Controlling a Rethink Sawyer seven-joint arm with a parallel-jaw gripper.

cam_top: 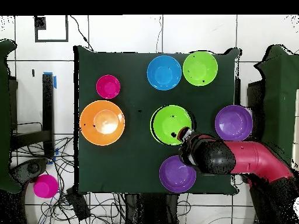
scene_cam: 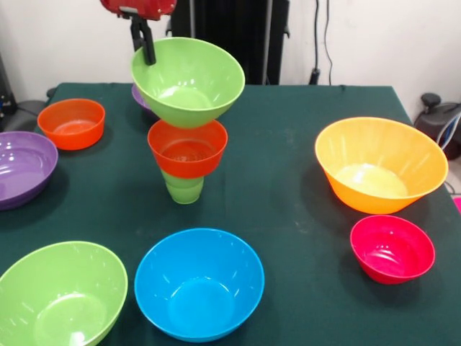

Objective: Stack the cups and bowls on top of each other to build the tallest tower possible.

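Tower (scene_cam: 186,119) first: you have it standing near the middle of the green table (scene_cam: 295,209), slightly left in the front view. Its base is the light-green cup (scene_cam: 184,189), upright on the cloth. An orange-red bowl (scene_cam: 187,148) sits in the cup, and a lime-green bowl (scene_cam: 188,81) is held just above that, tilted so its opening leans toward you.

Your gripper (scene_cam: 146,45) hangs at the far left rim of that top green bowl. One dark finger (scene_cam: 148,50) shows inside the rim, pressed against it; the jaws pinch the rim. From overhead, the red arm (cam_top: 257,163) reaches in from the side and ends at the bowl's edge.

Around the tower you can see loose bowls, all upright. Near you in the front view sit a blue bowl (scene_cam: 199,283) and a second lime-green bowl (scene_cam: 60,294) at the near left corner. On the left lie a purple bowl (scene_cam: 23,167) and a small orange-red bowl (scene_cam: 71,123). On the right stand the large orange bowl (scene_cam: 380,164) and, nearer, the small pink-red bowl (scene_cam: 392,248). Another purple bowl (cam_top: 177,174) lies behind the tower, mostly hidden.
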